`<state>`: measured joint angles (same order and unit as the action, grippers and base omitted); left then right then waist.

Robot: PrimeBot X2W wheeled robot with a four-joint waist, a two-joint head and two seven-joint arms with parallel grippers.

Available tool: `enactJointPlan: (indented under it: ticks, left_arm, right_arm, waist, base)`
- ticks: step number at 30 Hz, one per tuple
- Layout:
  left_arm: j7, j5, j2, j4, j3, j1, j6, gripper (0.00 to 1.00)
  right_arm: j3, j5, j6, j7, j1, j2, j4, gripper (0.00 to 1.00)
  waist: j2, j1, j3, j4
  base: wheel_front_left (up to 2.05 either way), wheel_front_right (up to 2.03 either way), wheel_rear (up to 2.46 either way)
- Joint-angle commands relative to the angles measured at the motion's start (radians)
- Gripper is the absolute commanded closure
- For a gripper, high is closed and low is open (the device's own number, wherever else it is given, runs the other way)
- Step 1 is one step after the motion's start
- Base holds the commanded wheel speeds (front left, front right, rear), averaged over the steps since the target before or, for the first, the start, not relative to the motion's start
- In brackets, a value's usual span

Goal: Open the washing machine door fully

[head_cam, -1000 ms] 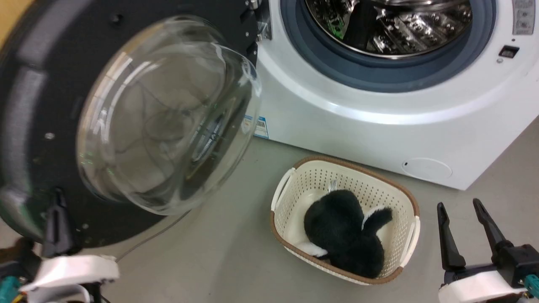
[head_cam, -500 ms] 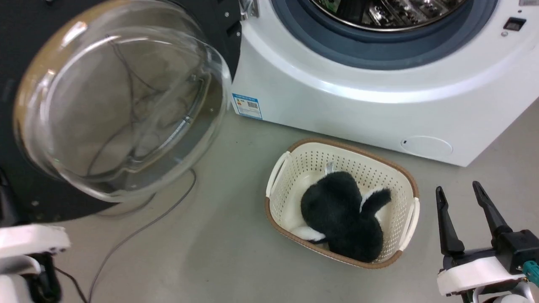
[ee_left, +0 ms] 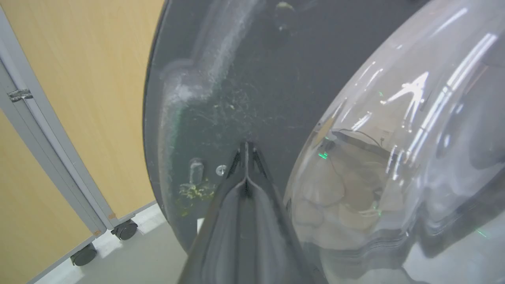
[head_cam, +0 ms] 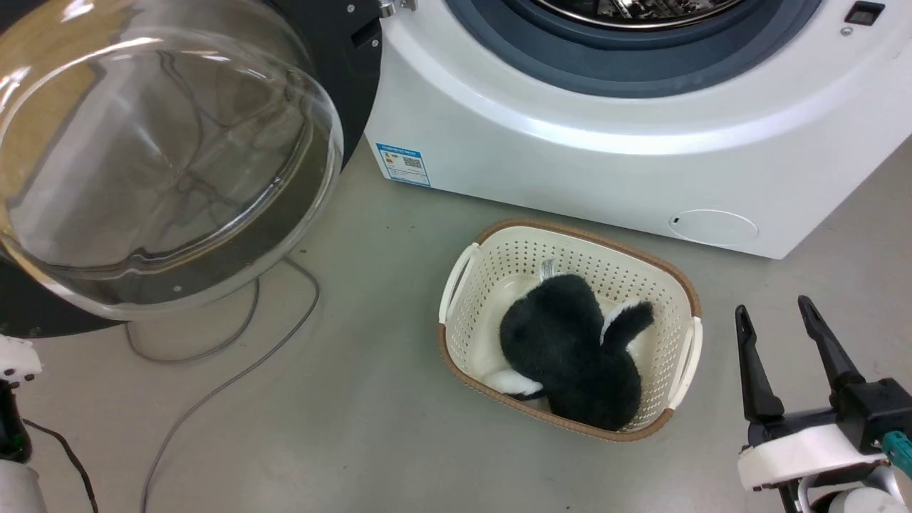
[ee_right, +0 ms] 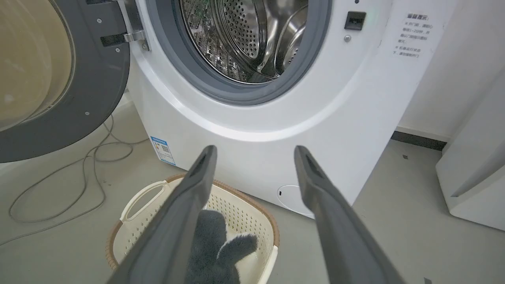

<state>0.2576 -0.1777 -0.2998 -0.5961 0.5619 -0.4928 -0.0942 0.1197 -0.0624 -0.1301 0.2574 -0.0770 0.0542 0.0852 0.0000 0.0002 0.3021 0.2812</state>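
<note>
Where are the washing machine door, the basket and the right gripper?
washing machine door (head_cam: 153,142): head view, glass bowl centre.
basket (head_cam: 613,269): head view, far wall.
right gripper (head_cam: 772,306): head view, midway between fingertips.

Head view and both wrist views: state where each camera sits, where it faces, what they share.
Head view: on the head, looking forward and down at the basket, washing machine and washing machine door; right claw at lower right.
Left wrist view: on the left wrist, looking along the shut left claw at the door's inner face.
Right wrist view: on the right wrist, looking along the open right claw at the drum and basket.
Shared: all three show the door.
</note>
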Motion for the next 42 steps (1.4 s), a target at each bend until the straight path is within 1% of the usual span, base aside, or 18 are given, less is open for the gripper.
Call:
enactJointPlan:
  ticks: [1,4,8,11,15,23,31,36,42]
  left_arm:
    - [0.004,0.003,-0.011,-0.019,0.002,-0.022,-0.006,1.00]
    - [0.004,0.004,-0.037,-0.087,0.004,-0.052,-0.008,1.00]
    - [0.004,0.011,-0.060,-0.129,0.003,-0.075,-0.011,1.00]
    - [0.004,0.016,-0.067,-0.140,0.003,-0.077,-0.015,1.00]
    - [0.004,0.029,-0.059,-0.129,-0.007,-0.060,-0.020,1.00]
    - [0.004,0.053,-0.011,-0.026,-0.026,0.027,-0.029,1.00]
    - [0.004,0.073,0.039,0.123,-0.079,0.156,-0.035,1.00]
    - [0.004,0.083,0.091,0.233,-0.148,0.248,-0.036,1.00]
    - [0.004,0.087,0.150,0.352,-0.253,0.347,-0.036,1.00]
  right_arm:
    - [-0.003,-0.005,-0.001,0.004,-0.022,0.001,0.000,0.00]
    - [-0.007,-0.005,-0.001,0.004,-0.027,0.001,0.003,0.00]
    - [0.000,-0.005,-0.001,0.004,-0.026,0.000,0.002,0.00]
    - [0.005,-0.003,-0.001,0.004,-0.017,-0.001,0.004,0.00]
    - [0.014,0.001,-0.001,0.004,0.000,-0.002,0.006,0.00]
    - [0.011,0.024,-0.001,0.004,0.035,-0.004,0.015,0.00]
    - [0.004,0.063,-0.001,0.004,0.084,-0.004,0.021,0.00]
    - [0.003,0.081,-0.001,0.004,0.110,-0.004,0.025,0.00]
    - [0.003,0.094,-0.001,0.004,0.124,-0.004,0.022,0.00]
  waist:
    - [0.0000,-0.0002,0.000,-0.002]
    - [0.0000,-0.0002,-0.001,-0.011]
    - [0.0000,-0.0002,-0.009,-0.017]
    - [0.0000,-0.0002,-0.027,-0.018]
    - [0.0000,-0.0002,-0.059,-0.012]
    - [0.0000,-0.0002,-0.156,-0.006]
    - [0.0000,-0.0002,-0.252,-0.012]
    - [0.0000,-0.0002,-0.299,-0.024]
    - [0.0000,-0.0002,-0.322,-0.050]
  base:
    - [0.00,0.00,0.00]
    - [0.00,0.00,0.00]
    - [0.00,0.00,0.00]
    - [0.00,0.00,0.00]
    - [0.00,0.00,0.00]
    - [0.00,0.00,0.00]
    - [0.00,0.00,0.00]
    - [0.00,0.00,0.00]
    - [0.00,0.00,0.00]
